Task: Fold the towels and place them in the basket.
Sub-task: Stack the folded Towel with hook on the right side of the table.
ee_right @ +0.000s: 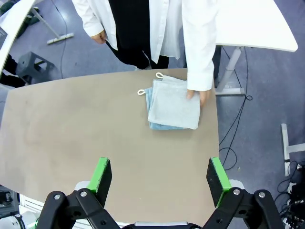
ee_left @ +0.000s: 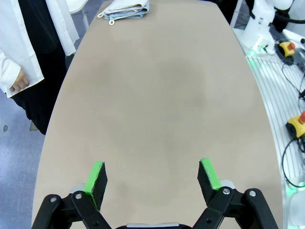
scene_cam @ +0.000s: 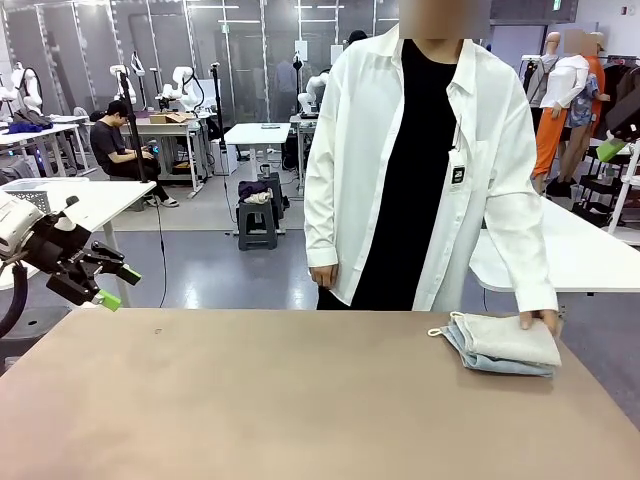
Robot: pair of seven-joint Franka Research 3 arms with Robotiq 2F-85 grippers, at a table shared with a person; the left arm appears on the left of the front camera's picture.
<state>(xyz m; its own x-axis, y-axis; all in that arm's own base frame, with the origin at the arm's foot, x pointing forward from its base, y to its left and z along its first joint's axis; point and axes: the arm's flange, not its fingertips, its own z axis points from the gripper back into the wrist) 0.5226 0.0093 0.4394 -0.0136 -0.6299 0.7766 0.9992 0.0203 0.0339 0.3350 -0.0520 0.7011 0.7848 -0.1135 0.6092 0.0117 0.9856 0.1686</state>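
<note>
Two towels lie stacked at the far right of the table: a cream-white towel (scene_cam: pixel 505 339) (ee_right: pixel 175 105) on top of a pale blue-grey towel (scene_cam: pixel 478 357) (ee_right: pixel 151 102), each with a small corner loop. The person's hand (scene_cam: pixel 541 320) (ee_right: pixel 201 95) rests on the stack's right edge. The same stack of towels (ee_left: pixel 126 10) lies at the table's far end in the left wrist view. My left gripper (scene_cam: pixel 112 285) (ee_left: pixel 152 177) hovers open over the table's left part, far from the towels. My right gripper (ee_right: pixel 158 177) is open, high above the table's near right side, with nothing between its fingers. The basket is out of view.
The person in a white shirt (scene_cam: pixel 415 160) stands at the far side, one arm hanging down. A white table (scene_cam: pixel 590 255) stands behind on the right. Cables and a red stop button (ee_left: pixel 296 128) lie beside the brown table (scene_cam: pixel 280 400).
</note>
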